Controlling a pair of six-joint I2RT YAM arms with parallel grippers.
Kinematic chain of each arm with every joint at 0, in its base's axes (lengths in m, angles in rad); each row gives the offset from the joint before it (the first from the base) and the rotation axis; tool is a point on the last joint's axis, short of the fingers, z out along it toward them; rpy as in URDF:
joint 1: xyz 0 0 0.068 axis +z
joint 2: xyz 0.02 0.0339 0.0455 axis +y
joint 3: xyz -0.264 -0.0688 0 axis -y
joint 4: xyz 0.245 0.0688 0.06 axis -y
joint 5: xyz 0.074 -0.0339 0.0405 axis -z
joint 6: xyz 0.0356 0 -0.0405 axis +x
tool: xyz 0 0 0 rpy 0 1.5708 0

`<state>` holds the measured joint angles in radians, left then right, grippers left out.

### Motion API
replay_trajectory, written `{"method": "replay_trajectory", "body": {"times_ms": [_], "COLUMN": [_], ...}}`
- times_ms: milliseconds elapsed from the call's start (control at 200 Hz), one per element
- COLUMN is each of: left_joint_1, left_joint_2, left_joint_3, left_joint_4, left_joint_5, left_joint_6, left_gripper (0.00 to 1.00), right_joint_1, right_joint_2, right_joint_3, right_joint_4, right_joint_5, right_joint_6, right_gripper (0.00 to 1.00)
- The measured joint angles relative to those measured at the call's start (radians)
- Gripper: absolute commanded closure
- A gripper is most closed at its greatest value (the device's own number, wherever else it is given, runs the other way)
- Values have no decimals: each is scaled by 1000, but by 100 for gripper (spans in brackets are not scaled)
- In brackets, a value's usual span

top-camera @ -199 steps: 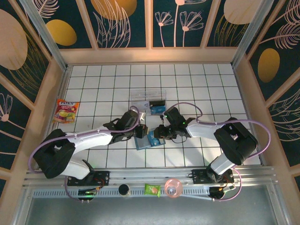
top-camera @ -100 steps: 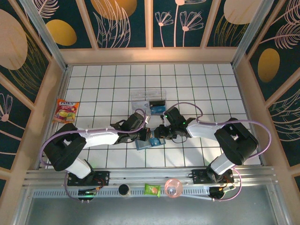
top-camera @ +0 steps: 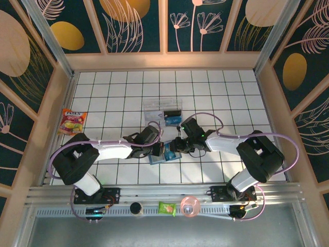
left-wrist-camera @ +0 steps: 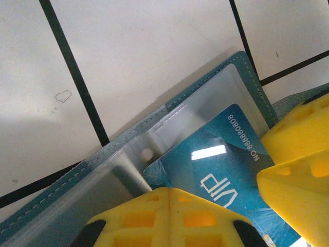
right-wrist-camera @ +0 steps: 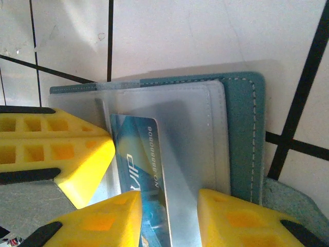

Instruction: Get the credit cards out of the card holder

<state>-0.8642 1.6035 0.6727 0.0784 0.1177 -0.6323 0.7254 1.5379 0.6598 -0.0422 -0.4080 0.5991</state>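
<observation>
The teal card holder (top-camera: 156, 157) lies open on the tiles, its clear sleeve (right-wrist-camera: 190, 134) facing up. A bright blue credit card (left-wrist-camera: 216, 172) marked VIP sticks partway out of that sleeve. My left gripper (left-wrist-camera: 169, 195) is shut, its yellow tips pressed down on the card's edge. From the other side, my right gripper (right-wrist-camera: 169, 216) stands open over the holder, the card's long edge (right-wrist-camera: 154, 154) and the sleeve lying flat between its fingers. In the top view the left gripper (top-camera: 157, 148) and right gripper (top-camera: 174, 147) meet over the card (top-camera: 168, 152).
A clear plastic tray (top-camera: 154, 105) stands just behind the holder, with a black rectangle (top-camera: 174, 110) and a blue item (top-camera: 172, 121) at it. A snack packet (top-camera: 72, 121) lies far left. Small items (top-camera: 167, 208) sit on the front rail.
The left arm's elbow has swung right and forward, carrying its gripper slightly further onto the card. The right arm has barely moved.
</observation>
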Motion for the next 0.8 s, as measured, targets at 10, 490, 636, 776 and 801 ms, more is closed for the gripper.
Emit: {"method": "replay_trajectory", "body": {"times_ms": [10, 490, 636, 776, 801], "left_joint_1": [0, 0, 0, 4, 7], "left_joint_2": [0, 18, 17, 5, -2], "left_joint_3": [0, 0, 0, -5, -9], "left_joint_4": [0, 34, 35, 34, 34], "left_joint_5": [0, 9, 11, 13, 15], "left_joint_6": [0, 0, 0, 0, 0], "left_gripper": [100, 100, 100, 95, 93], "right_joint_1": [-1, -7, -11, -20, -23], "right_joint_2": [0, 0, -27, -124, -138], "right_joint_3": [0, -34, -47, -84, -92], "right_joint_4": [0, 47, 50, 54, 53], "right_joint_5": [0, -69, -61, -23, -16], "right_joint_6": [0, -18, -13, 2, 3], "right_gripper": [65, 85, 96, 100, 100]}}
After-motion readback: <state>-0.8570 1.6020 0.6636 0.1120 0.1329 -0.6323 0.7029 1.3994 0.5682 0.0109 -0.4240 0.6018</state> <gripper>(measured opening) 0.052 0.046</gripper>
